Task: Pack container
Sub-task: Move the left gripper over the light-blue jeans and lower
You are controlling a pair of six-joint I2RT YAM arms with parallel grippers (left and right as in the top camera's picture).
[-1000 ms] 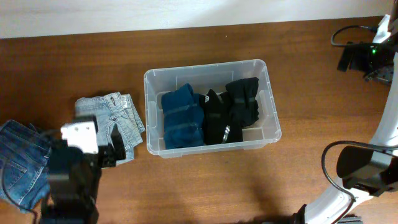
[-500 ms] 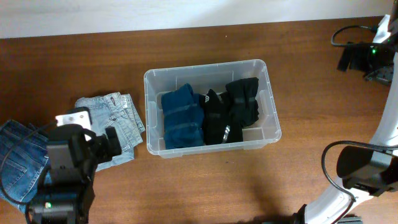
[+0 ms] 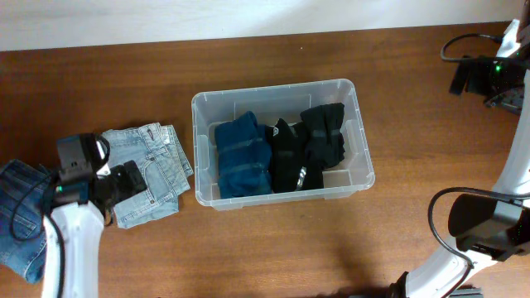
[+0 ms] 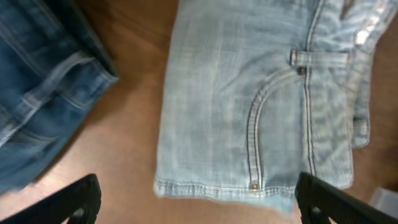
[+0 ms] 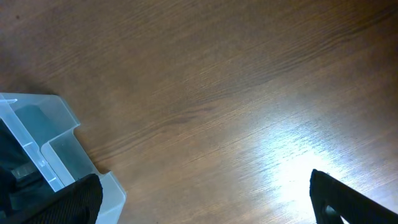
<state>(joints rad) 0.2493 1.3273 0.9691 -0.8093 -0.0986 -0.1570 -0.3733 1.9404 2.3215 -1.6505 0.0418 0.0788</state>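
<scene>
The container (image 3: 273, 88), a clear plastic bin, stands mid-table and holds a folded blue garment (image 3: 243, 155) and black garments (image 3: 310, 145). Folded light-blue jeans (image 3: 153, 161) lie left of it, and also fill the left wrist view (image 4: 261, 99). My left gripper (image 3: 118, 184) is open and empty. It hovers over the near-left edge of the light jeans, with its fingertips (image 4: 199, 205) spread wide. My right gripper (image 5: 205, 199) is open and empty above bare table, just right of a bin corner (image 5: 56, 155).
Darker blue jeans (image 3: 18, 217) lie at the far left edge, beside the light pair, and show in the left wrist view (image 4: 43, 74). Cables and arm hardware (image 3: 484, 74) sit at the back right. The right arm's body (image 3: 484, 223) is at the front right.
My left arm has dropped lower and shifted toward the front, so its gripper is now at the light jeans' near-left edge. The right arm and the bin have not moved.
</scene>
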